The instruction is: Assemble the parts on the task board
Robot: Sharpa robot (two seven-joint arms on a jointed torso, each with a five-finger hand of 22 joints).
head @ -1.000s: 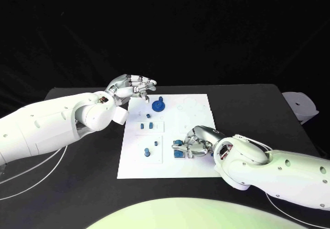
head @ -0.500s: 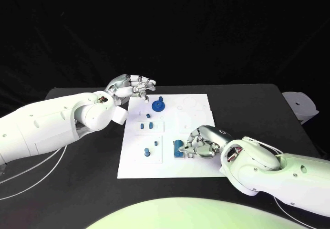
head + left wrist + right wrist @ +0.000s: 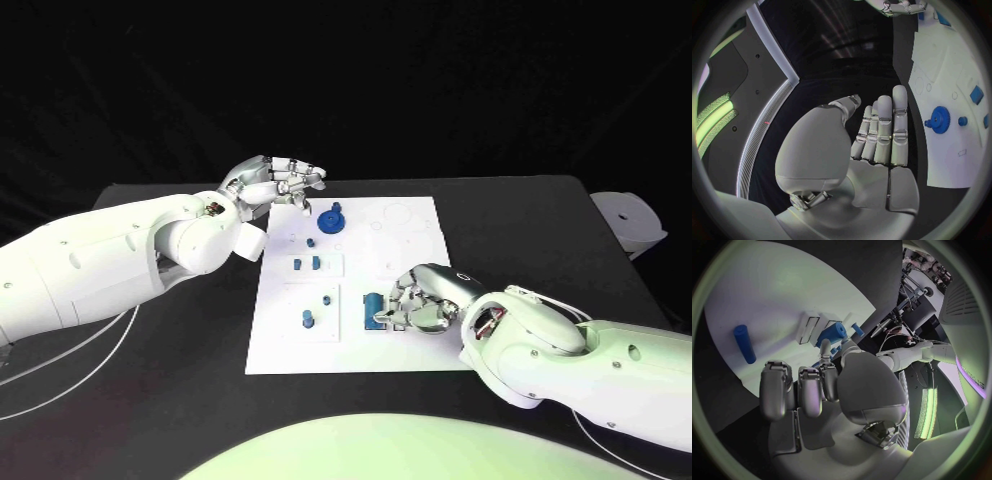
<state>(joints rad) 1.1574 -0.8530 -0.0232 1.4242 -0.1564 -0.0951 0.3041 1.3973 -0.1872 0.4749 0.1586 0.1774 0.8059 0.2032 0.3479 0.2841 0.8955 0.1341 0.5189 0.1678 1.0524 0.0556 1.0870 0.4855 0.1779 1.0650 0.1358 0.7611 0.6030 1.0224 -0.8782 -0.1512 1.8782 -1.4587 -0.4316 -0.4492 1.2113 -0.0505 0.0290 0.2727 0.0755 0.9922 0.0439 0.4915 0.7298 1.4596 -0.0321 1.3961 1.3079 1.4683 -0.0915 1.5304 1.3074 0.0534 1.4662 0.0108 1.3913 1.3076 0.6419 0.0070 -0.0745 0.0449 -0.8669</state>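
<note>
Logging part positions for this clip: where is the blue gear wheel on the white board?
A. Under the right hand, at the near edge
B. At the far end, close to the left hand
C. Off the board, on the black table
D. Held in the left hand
B: the blue gear wheel sits at the far end of the white board, just beside the empty left hand.
</note>
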